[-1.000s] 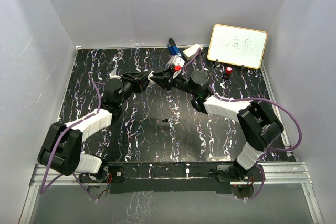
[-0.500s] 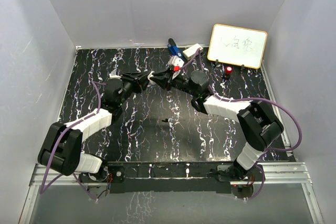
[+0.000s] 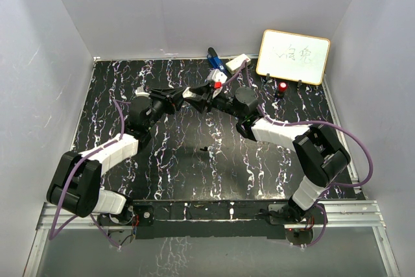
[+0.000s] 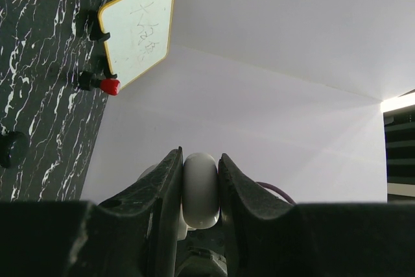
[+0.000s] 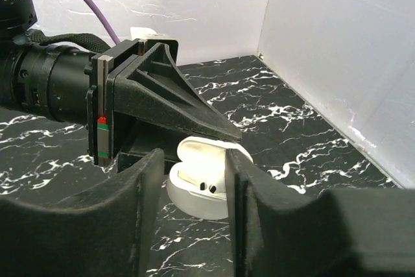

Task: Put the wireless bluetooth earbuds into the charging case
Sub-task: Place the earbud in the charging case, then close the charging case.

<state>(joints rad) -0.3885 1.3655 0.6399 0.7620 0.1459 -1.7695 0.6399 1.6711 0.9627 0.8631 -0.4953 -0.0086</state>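
My left gripper [image 4: 200,156] is shut on the charging case [image 4: 201,189], a round white puck gripped by its flat sides and held above the table's middle. In the right wrist view the case [image 5: 198,192] has its lid up, and two small dark spots show in the white insert. I cannot tell if the earbuds sit inside. My right gripper [image 5: 193,160] faces the case with its jaws parted on either side of it, gripping nothing. From above, both grippers meet [image 3: 200,94]. A tiny dark piece [image 3: 205,150] lies on the table nearer the bases, too small to identify.
A whiteboard [image 3: 294,56] stands at the back right with a red-capped object [image 3: 283,87] in front of it. A blue object [image 3: 214,61] and a cream box [image 3: 237,63] sit at the back. A black knob [image 4: 13,148] rests on the marbled table. White walls enclose three sides.
My right gripper's jaws have come apart. Both arms stay almost where they were, with the left still holding the case.
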